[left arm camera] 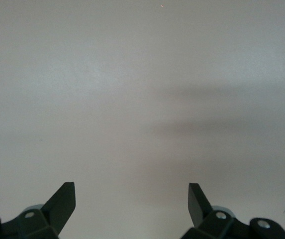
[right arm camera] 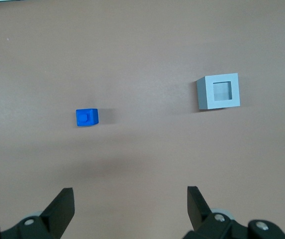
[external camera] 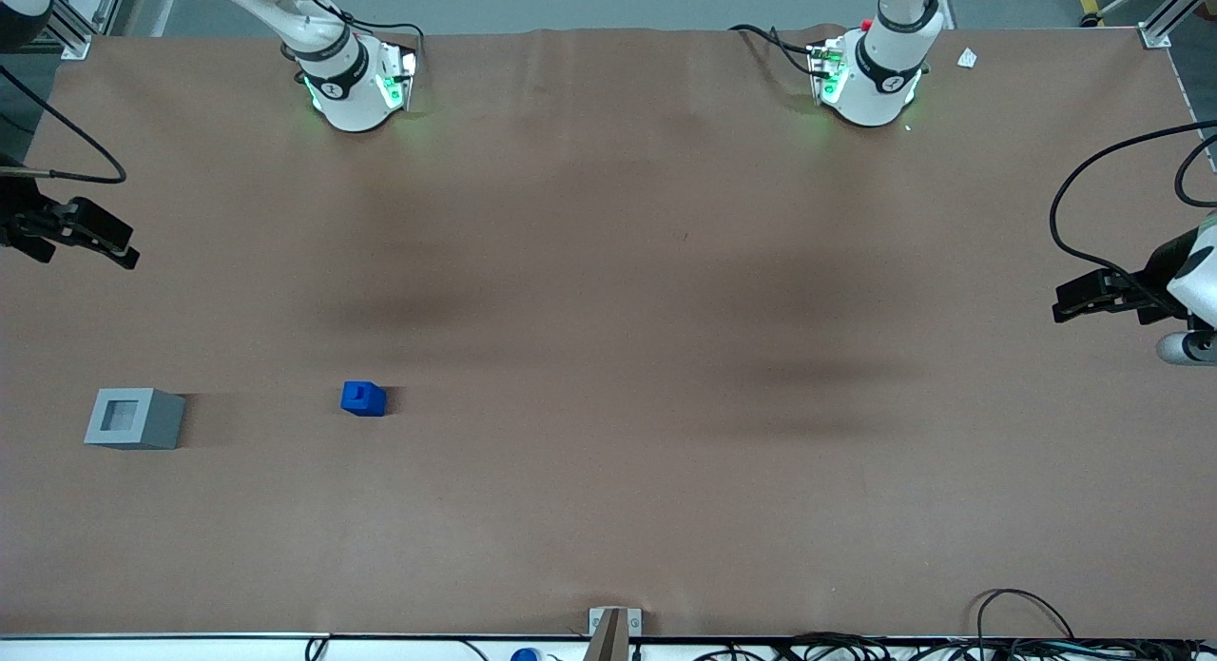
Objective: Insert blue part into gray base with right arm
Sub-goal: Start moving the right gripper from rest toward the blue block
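Note:
The blue part (external camera: 363, 398) stands alone on the brown table with its stub up; it also shows in the right wrist view (right arm camera: 86, 117). The gray base (external camera: 133, 418) sits beside it, a few block-widths off toward the working arm's end of the table, its square recess facing up and empty (right arm camera: 219, 92). My right gripper (external camera: 124, 252) hangs above the table at that same end, farther from the front camera than both things and touching neither. It is open (right arm camera: 131, 199), with nothing between its fingers.
The two white arm bases (external camera: 352, 81) (external camera: 870, 81) stand along the table's back edge. A small white scrap (external camera: 967, 58) lies near one of them. A metal bracket (external camera: 613, 628) and loose cables (external camera: 1027, 632) line the front edge.

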{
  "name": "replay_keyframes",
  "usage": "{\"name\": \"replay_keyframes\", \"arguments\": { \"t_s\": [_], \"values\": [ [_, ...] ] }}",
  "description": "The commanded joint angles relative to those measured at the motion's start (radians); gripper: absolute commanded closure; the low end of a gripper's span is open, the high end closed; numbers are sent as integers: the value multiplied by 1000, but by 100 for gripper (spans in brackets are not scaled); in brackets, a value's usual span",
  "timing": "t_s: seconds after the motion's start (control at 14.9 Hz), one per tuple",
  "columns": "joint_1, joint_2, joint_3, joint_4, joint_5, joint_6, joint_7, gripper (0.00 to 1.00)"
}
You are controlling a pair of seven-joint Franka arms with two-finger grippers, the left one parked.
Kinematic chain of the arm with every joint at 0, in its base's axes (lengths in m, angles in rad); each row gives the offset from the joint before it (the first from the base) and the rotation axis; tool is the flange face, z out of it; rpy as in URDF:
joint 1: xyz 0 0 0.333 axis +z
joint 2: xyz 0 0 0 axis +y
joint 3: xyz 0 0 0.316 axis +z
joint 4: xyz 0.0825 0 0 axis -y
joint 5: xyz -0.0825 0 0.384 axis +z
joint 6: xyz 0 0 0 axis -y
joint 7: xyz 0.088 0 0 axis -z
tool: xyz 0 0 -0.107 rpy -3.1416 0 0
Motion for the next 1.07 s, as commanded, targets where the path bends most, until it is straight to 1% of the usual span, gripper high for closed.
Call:
{"name": "replay_keyframes", "arguments": {
  "t_s": [0.0, 0.27, 0.47, 0.6, 0.74, 1.01],
  "values": [
    [-4, 3, 9, 17, -16, -26, -7, 0],
    [-1, 5, 10, 20, -11, -20, 4, 0],
    [27, 5, 12, 8, -14, -18, 4, 0],
    [27, 5, 12, -27, -14, 27, 5, 0],
    [24, 8, 12, -35, -5, 40, 5, 0],
    [54, 84, 12, -35, 3, 57, 14, 0]
  ]
}}
